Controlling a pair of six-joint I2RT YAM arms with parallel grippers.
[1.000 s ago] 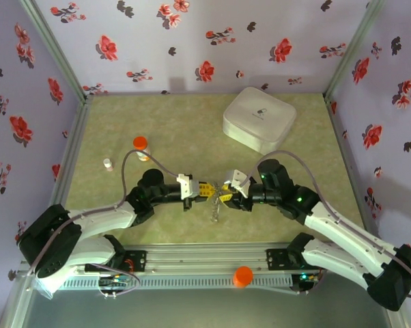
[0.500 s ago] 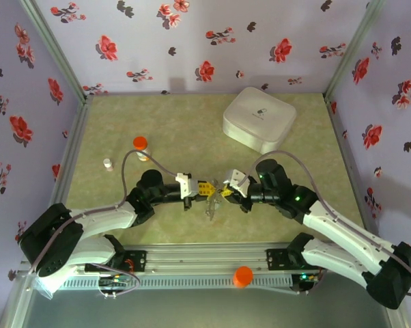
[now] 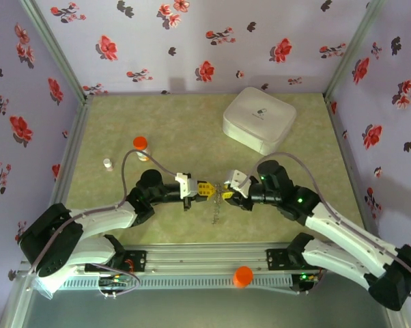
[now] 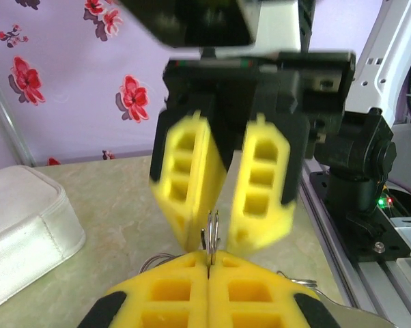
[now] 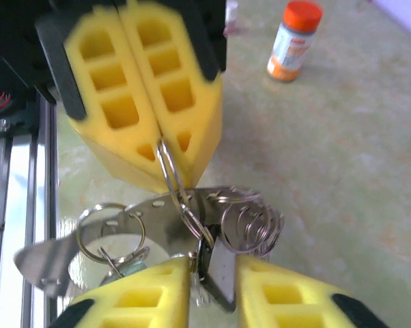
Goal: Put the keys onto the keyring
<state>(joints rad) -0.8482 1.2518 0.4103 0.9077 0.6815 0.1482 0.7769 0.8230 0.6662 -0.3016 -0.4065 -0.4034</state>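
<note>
Yellow-padded left hand (image 4: 207, 263) pinches the keyring (image 4: 211, 236) | right hand (image 5: 212, 270) is part open around what's probably a key (image 5: 222, 281) | step: threading | next needs key's hole lined onto ring's open end

Right tool (image 3: 227, 196) drawn back, slightly (rightward) — keys (image 3: 216, 208) swung right too

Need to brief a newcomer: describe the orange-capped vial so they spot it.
From the white box at the far right of the mat, look across to the left side. The vial stands there; its orange cap separates it from the tiny white object.
</note>
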